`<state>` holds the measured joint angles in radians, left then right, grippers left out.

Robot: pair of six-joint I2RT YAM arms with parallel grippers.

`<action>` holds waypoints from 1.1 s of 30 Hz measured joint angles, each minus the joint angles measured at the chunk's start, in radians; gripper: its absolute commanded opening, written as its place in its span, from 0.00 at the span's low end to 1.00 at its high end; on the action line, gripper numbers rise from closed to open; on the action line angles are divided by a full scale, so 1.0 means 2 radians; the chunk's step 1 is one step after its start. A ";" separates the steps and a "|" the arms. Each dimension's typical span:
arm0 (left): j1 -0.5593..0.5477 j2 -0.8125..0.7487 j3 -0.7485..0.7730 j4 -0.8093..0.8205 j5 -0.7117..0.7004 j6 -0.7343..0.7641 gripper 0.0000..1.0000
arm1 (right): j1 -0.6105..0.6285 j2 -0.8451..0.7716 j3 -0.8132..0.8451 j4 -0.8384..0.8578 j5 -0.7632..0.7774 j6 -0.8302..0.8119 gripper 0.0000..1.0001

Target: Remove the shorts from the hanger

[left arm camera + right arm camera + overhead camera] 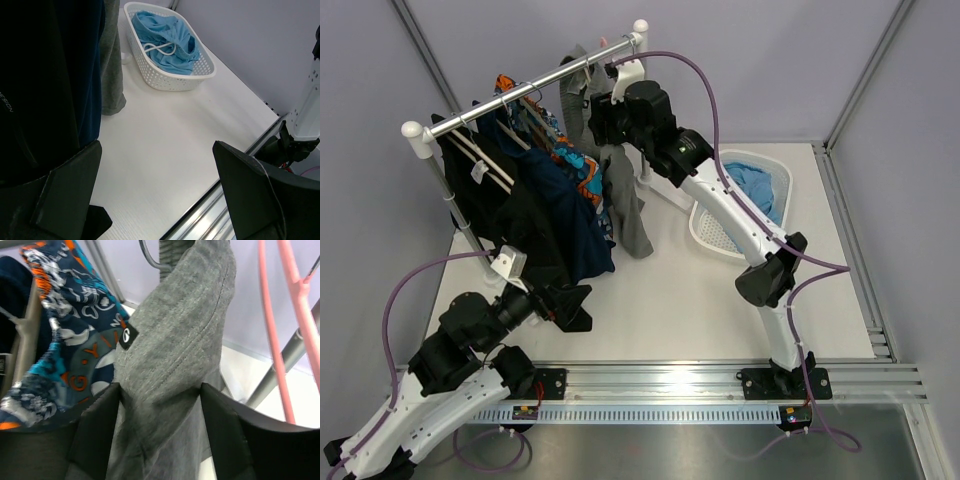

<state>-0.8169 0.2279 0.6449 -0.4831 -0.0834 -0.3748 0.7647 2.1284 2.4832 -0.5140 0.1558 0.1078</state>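
Right gripper point(160, 390) jaws closing on bunched grey shorts point(175, 340), cloth pressed against both fingers.
Grey shorts hang from the rail point(535, 85), touching a patterned garment point(75, 340), pink hanger point(272, 315) just beside. Left gripper point(156, 147) sits well above the table point(165, 130), jaws wide apart, holding nothing, black clothes point(35, 75) at its side. Blue shorts point(167, 42) lie in the white basket point(165, 80).
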 measured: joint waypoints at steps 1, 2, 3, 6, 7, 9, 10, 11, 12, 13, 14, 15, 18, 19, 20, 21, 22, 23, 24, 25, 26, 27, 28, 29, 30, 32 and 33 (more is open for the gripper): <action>0.000 0.000 0.000 0.000 0.000 0.000 0.99 | 0.000 0.003 0.000 0.001 0.003 -0.002 0.55; 0.000 0.000 0.000 0.001 0.000 -0.001 0.99 | 0.000 0.005 0.000 0.002 0.006 -0.005 0.50; 0.000 0.000 0.000 0.003 0.000 -0.002 0.99 | 0.000 0.007 0.000 0.003 0.006 -0.006 0.44; 0.000 0.000 0.000 0.003 0.000 -0.005 0.99 | 0.000 0.009 0.000 0.004 0.006 -0.012 0.16; 0.000 0.000 0.000 0.003 0.000 -0.006 0.99 | 0.000 0.009 0.001 0.002 0.008 -0.014 0.07; 0.000 0.000 0.000 0.003 0.000 -0.007 0.99 | -0.002 0.009 0.001 0.002 0.003 -0.018 0.00; 0.000 0.000 0.000 0.003 0.000 -0.008 0.99 | -0.003 0.009 0.001 0.002 0.002 -0.020 0.00; 0.000 0.000 0.000 0.003 0.000 -0.009 0.99 | -0.003 0.009 0.001 0.002 0.000 -0.020 0.00; 0.000 0.000 0.000 0.003 0.000 -0.010 0.99 | -0.003 0.009 0.001 0.003 -0.002 -0.021 0.00; 0.000 0.000 0.000 0.003 0.000 -0.010 0.99 | -0.004 0.009 0.002 0.003 -0.006 -0.022 0.00; 0.000 0.000 0.000 0.003 0.000 -0.011 0.99 | -0.005 0.009 0.002 0.002 -0.010 -0.022 0.00; 0.000 0.000 0.000 0.003 0.000 -0.012 0.99 | -0.006 0.009 0.003 0.002 -0.014 -0.021 0.00; 0.000 0.000 0.000 0.003 0.000 -0.014 0.99 | -0.010 0.008 0.005 0.001 -0.025 -0.019 0.00; 0.000 0.000 0.000 0.003 0.000 -0.014 0.99 | -0.011 0.008 0.005 0.002 -0.027 -0.017 0.00; 0.000 0.000 0.000 0.003 0.000 -0.014 0.99 | -0.012 0.008 0.006 0.003 -0.031 -0.016 0.00; 0.000 0.000 0.000 0.003 0.000 -0.015 0.99 | -0.014 0.007 0.006 0.005 -0.035 -0.015 0.00; 0.000 0.000 0.000 0.003 0.000 -0.017 0.99 | -0.016 0.006 0.006 0.006 -0.037 -0.014 0.00; 0.000 0.000 0.000 0.003 0.000 -0.018 0.99 | -0.018 0.005 0.006 0.008 -0.040 -0.014 0.00; 0.000 0.000 0.000 0.003 0.000 -0.019 0.99 | -0.019 0.004 0.005 0.009 -0.044 -0.012 0.00; 0.000 0.000 0.000 0.003 0.000 -0.019 0.99 | -0.020 0.001 0.003 0.012 -0.047 -0.012 0.00; 0.000 0.000 0.000 0.003 0.000 -0.020 0.99 | -0.021 -0.003 -0.001 0.014 -0.049 -0.012 0.00; 0.000 0.000 0.000 0.003 0.000 -0.021 0.99 | -0.022 -0.008 -0.006 0.016 -0.049 -0.012 0.00; 0.000 0.000 0.000 0.003 0.000 -0.021 0.99 | -0.022 -0.013 -0.012 0.018 -0.050 -0.012 0.00; 0.000 0.000 0.000 0.003 0.000 -0.022 0.99 | -0.023 -0.018 -0.016 0.020 -0.051 -0.012 0.00; 0.000 0.000 0.000 0.003 0.000 -0.022 0.99 | -0.023 -0.022 -0.020 0.021 -0.052 -0.012 0.00; 0.000 0.000 0.000 0.003 0.000 -0.023 0.99 | -0.023 -0.031 -0.030 0.023 -0.056 -0.012 0.00; 0.000 0.000 0.000 0.003 0.000 -0.023 0.99 | -0.023 -0.034 -0.032 0.023 -0.058 -0.013 0.00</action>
<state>-0.8169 0.2276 0.6441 -0.4767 -0.0837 -0.4198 0.7197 2.0605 2.4191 -0.4671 0.0406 0.0826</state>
